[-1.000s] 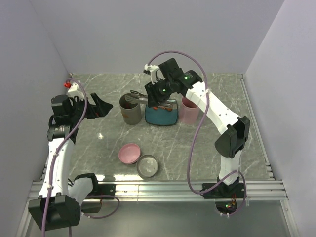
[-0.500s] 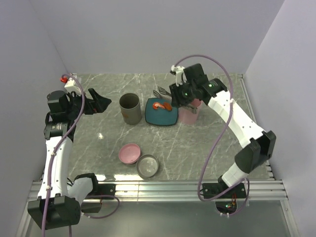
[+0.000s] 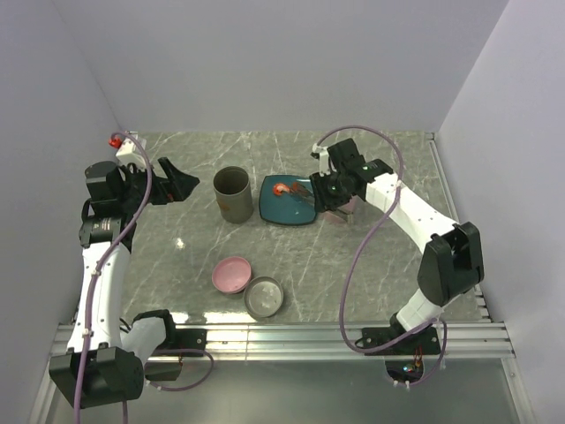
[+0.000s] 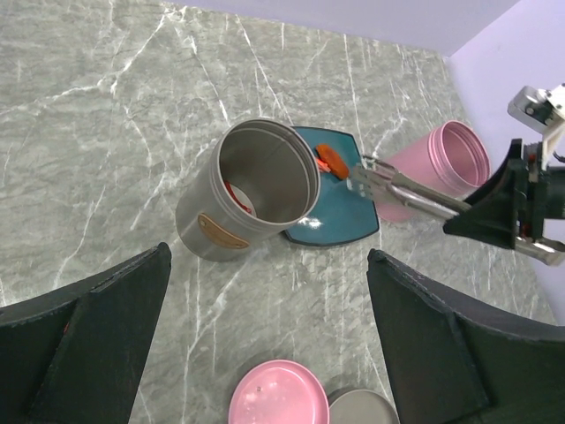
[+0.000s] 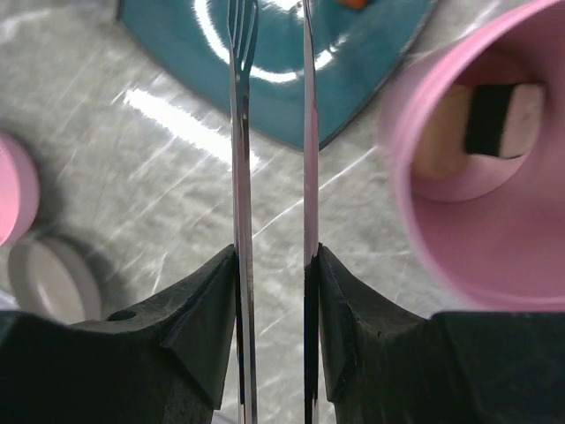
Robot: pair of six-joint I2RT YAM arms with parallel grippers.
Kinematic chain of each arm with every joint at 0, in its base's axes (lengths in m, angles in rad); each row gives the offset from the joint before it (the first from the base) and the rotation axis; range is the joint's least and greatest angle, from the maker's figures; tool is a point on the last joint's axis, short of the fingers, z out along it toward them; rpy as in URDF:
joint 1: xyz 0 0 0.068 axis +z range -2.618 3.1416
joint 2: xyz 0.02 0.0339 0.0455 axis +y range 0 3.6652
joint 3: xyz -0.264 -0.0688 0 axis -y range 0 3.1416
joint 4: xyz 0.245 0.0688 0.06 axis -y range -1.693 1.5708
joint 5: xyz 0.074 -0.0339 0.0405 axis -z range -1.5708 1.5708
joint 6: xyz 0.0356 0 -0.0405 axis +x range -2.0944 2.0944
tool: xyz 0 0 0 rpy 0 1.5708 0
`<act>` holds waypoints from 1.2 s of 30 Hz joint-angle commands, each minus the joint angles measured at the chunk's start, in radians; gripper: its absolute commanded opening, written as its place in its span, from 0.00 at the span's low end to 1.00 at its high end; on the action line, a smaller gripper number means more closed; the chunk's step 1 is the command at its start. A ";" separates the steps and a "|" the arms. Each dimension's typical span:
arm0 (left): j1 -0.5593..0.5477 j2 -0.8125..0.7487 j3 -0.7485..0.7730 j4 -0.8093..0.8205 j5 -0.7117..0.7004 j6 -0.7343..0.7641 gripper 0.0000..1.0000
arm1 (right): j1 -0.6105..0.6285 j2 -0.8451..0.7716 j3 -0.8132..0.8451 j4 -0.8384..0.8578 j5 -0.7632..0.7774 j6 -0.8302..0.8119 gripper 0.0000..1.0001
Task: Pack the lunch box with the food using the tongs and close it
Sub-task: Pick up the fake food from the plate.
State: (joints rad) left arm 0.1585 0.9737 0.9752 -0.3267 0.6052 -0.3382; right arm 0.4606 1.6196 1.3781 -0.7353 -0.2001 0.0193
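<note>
Right pincer grips the tongs, tips over the plate at frame top; left pincer stands wide open.

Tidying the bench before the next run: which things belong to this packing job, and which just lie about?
Job: tongs, food, teal plate, grey tin, pink tin.
Idle for now: pink lid, grey lid; likely needed for closing. Nothing else.
</note>
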 commanded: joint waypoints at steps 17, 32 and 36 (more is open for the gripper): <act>0.006 0.025 0.028 0.015 0.015 -0.005 0.99 | -0.082 0.097 0.073 0.088 0.027 -0.009 0.50; 0.006 0.033 0.020 0.025 0.022 -0.009 0.99 | -0.077 0.148 0.116 0.086 0.011 0.016 0.51; 0.004 0.034 0.017 0.021 0.021 -0.007 0.99 | -0.069 0.164 0.125 0.088 0.030 0.014 0.51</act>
State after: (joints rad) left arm 0.1585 1.0119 0.9752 -0.3264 0.6056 -0.3386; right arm 0.3866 1.7763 1.4548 -0.6727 -0.1947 0.0292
